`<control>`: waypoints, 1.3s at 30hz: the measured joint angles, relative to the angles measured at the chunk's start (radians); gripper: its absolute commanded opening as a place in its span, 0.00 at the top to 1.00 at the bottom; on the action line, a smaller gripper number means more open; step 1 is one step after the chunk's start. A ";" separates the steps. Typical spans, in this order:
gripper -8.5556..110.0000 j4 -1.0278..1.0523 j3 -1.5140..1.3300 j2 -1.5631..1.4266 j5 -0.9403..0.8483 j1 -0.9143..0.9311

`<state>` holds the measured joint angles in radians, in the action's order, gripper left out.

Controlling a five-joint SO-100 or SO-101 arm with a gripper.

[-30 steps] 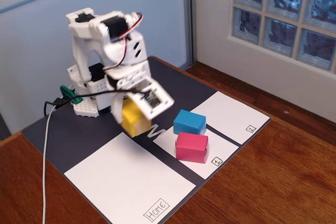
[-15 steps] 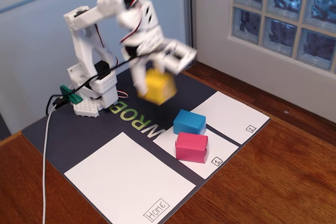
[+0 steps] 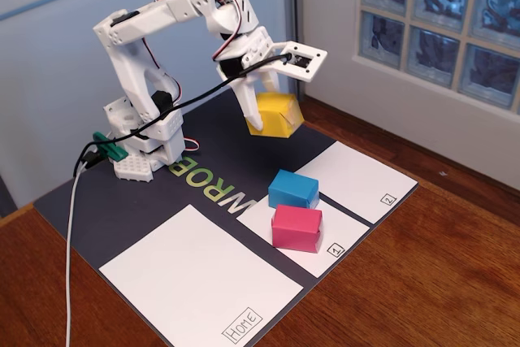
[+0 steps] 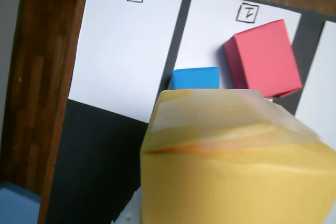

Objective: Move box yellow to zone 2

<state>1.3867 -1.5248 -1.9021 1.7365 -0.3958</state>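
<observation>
The box yellow (image 3: 275, 114) is gripped by the tool (image 3: 262, 103) and held in the air above the dark mat (image 3: 122, 201), short of zone 2 (image 3: 357, 180). Transport is under way; a carry onward over the empty sheet and a lowering are called for next.

You're likely in a home room: wooden worktop (image 3: 455, 282), glass-block window (image 3: 443, 14) with white frame, pale wall.

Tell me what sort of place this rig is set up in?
Probably a home or office corner, not a lab: a wooden table beside a glass-block window, with a dark mat carrying hand-labelled paper zones. The gripper holds the yellow box above it.
</observation>
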 measured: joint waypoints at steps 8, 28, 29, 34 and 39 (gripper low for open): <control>0.93 -0.106 -0.078 0.031 0.097 -0.061; 0.93 -0.285 0.015 0.377 0.350 -0.215; 0.93 -0.290 0.046 0.425 0.364 -0.213; 0.93 -0.334 0.138 0.577 0.413 -0.210; 0.93 -0.368 0.181 0.652 0.446 -0.210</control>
<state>1.0186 -1.3438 -1.2502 2.1829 -0.6059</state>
